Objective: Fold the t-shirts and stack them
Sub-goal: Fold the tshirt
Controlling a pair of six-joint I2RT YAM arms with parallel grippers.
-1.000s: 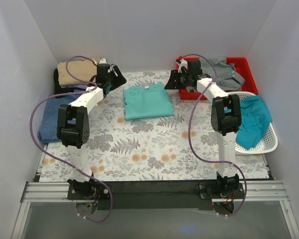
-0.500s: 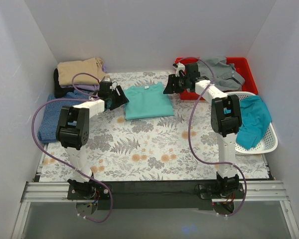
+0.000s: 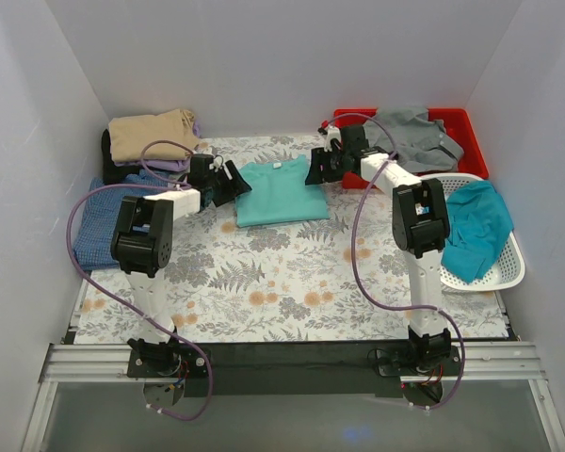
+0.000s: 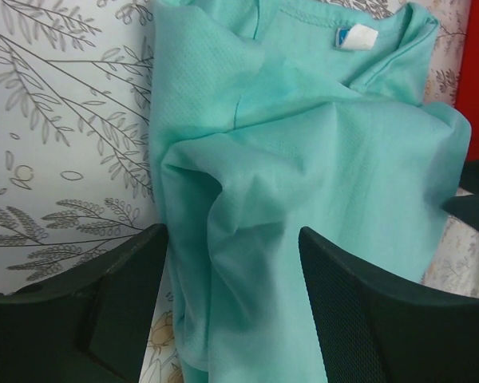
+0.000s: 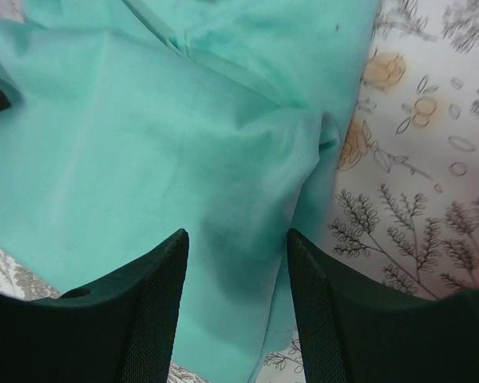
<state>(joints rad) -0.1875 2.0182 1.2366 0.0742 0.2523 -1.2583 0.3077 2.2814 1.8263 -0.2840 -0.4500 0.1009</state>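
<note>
Symmetry matters: left end effector (image 4: 231, 239) and right end effector (image 5: 238, 239), both open and empty, straddle opposite edges of the folded mint green t-shirt (image 3: 278, 193) on the surface (image 3: 292, 282), so both should pinch all layers together.

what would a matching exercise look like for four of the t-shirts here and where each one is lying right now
Things:
1. mint green t-shirt
2. grey t-shirt
3. teal t-shirt
4. tan t-shirt

Places:
A. in the white basket
B. at the back left corner
C. flat in the middle of the table
D. in the red bin

Pairs: 1-C, 2-D, 3-A, 4-B
</note>
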